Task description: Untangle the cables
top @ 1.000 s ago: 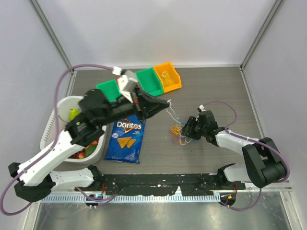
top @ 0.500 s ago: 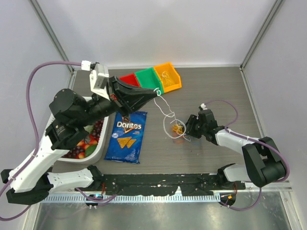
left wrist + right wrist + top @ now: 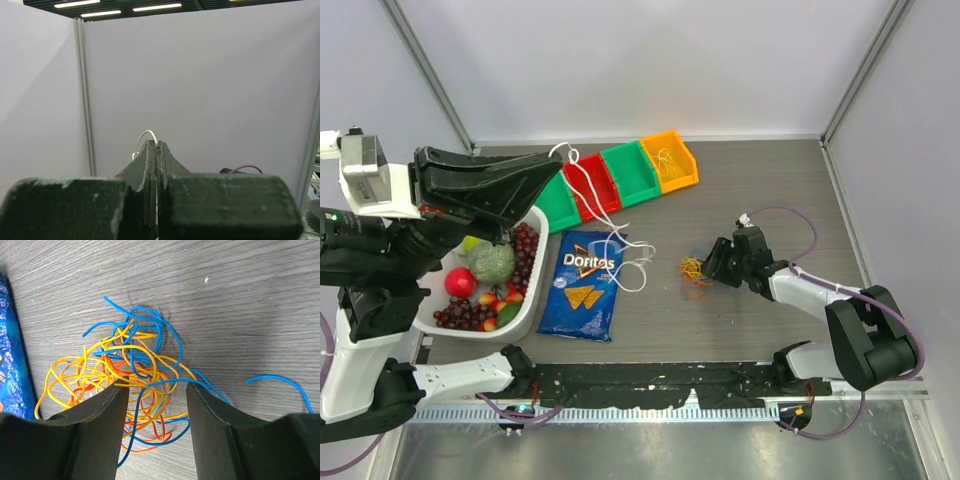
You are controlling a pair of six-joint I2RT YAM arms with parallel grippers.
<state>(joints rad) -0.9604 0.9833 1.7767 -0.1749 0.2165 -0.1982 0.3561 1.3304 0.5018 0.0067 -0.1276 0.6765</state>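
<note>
Whereas half a second ago the left gripper [image 3: 556, 160] hung near the bins with the white cable [image 3: 612, 228] looping down into the tangle [image 3: 691, 268], it now sits high and far to the left, and the white cable has come away from the heap. The cable trails from the clenched gripper tips across the red bin [image 3: 588, 200] and ends in loose loops on the chip bag [image 3: 578, 290], apart from the tangle. The arm's swing has uncovered the basket [image 3: 538, 300] of fruit, which it mostly covered before. The right gripper [image 3: 156, 386] has barely shifted and sits low on the bench [image 3: 760, 180] beside the tangle.

From above, the tangle is a small orange-yellow smudge, its strands too fine to separate, and the right gripper's jaws cannot be read. The right wrist camera settles that: the jaws are spread, one on each side of the near edge of the orange, yellow and blue strands, gripping nothing. The left wrist camera shows mostly wall beyond its pressed-together fingers, with a white loop arching over their tips.
</note>
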